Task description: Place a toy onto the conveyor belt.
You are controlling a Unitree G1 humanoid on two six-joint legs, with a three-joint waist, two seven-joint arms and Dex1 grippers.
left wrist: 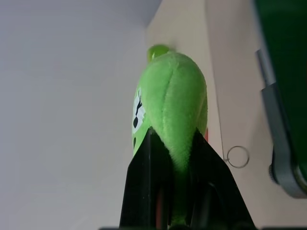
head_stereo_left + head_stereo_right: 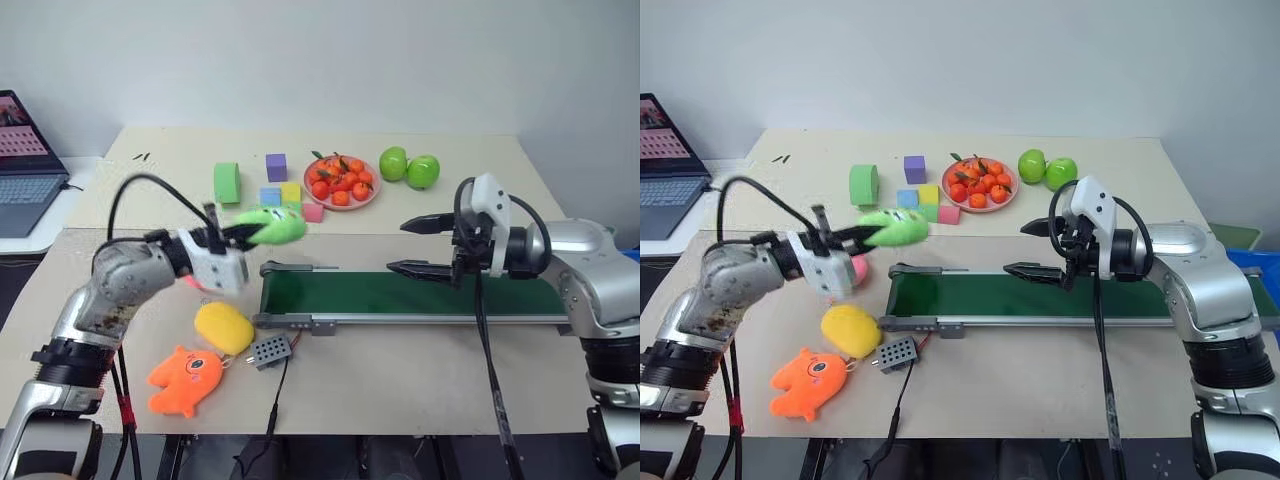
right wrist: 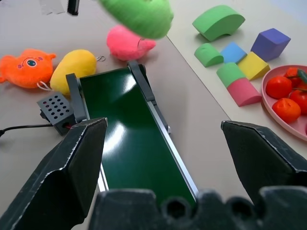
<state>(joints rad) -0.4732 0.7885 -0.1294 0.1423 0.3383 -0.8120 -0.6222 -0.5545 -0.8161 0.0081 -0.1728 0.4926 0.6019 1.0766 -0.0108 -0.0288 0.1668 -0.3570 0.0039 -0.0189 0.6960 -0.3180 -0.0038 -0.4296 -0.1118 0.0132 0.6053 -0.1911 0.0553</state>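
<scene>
Lime-green toy (image 2: 272, 226), pinched in the closed left end effector (image 2: 243, 235), hangs above the counter (image 2: 400, 370) just left of the belt (image 2: 400, 294). Right end effector (image 2: 425, 245) gapes empty over the belt. Carry the toy rightward over the belt's left end, lower, then release.

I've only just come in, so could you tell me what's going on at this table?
The robot's left gripper is shut on a lime-green plush toy, held in the air near the left end of the conveyor belt but not yet over it. The right gripper hovers open above the belt, holding nothing. The belt carries nothing so far. A yellow plush, an orange plush and a pink plush lie on the table by the belt's left end.
</scene>
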